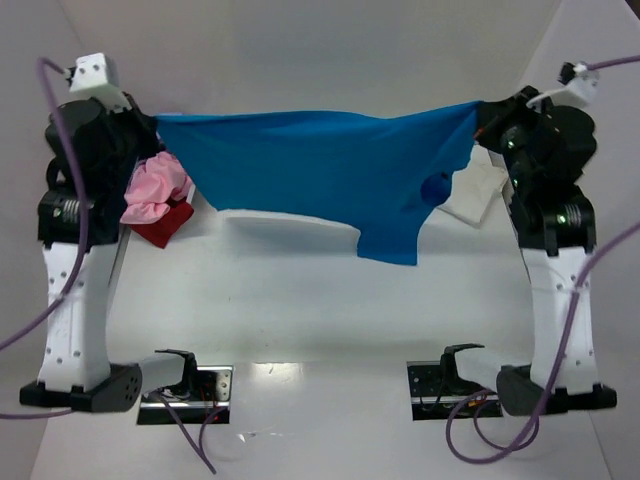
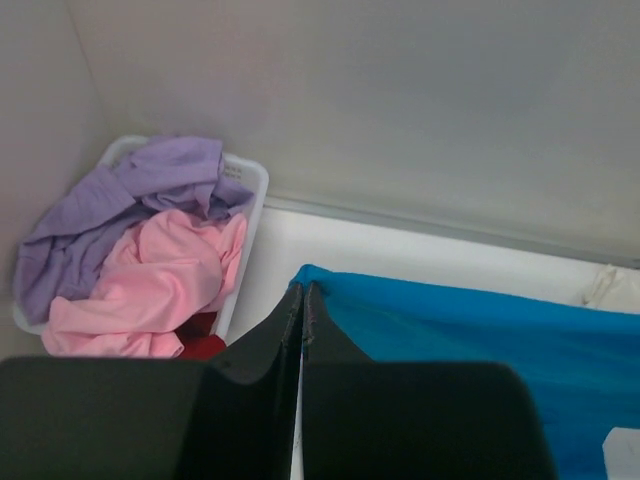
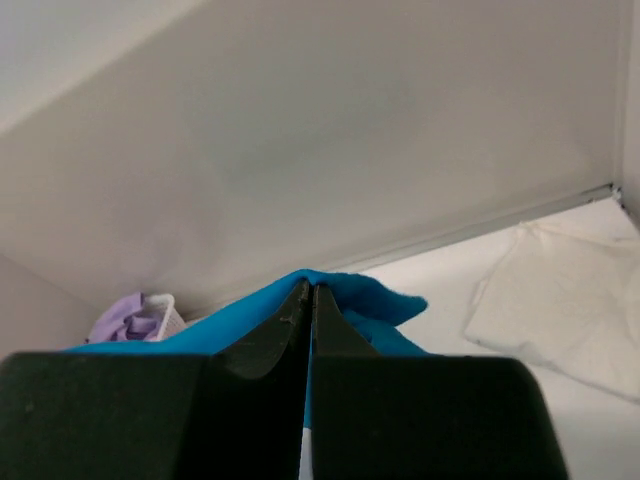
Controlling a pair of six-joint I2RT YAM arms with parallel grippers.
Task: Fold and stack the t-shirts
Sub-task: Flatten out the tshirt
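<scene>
The bright blue t-shirt (image 1: pixel 320 175) hangs stretched in the air between my two grippers, above the white table. My left gripper (image 1: pixel 152 122) is shut on its left corner; in the left wrist view the fingers (image 2: pixel 302 292) pinch the blue cloth (image 2: pixel 480 330). My right gripper (image 1: pixel 482 112) is shut on its right corner; the right wrist view shows the cloth (image 3: pixel 370 298) pinched at the tips (image 3: pixel 308 290). A white t-shirt (image 1: pixel 478 195) lies flat at the right rear, also in the right wrist view (image 3: pixel 560 300). Pink (image 2: pixel 165 280), lavender (image 2: pixel 120 195) and dark red (image 1: pixel 165 222) shirts lie in the basket.
The white plastic basket (image 2: pixel 250 210) stands at the back left by the left arm, against the wall. The enclosure walls close in the rear and both sides. Both arm bases (image 1: pixel 100 385) stand at the near edge, with purple cables looping beside them.
</scene>
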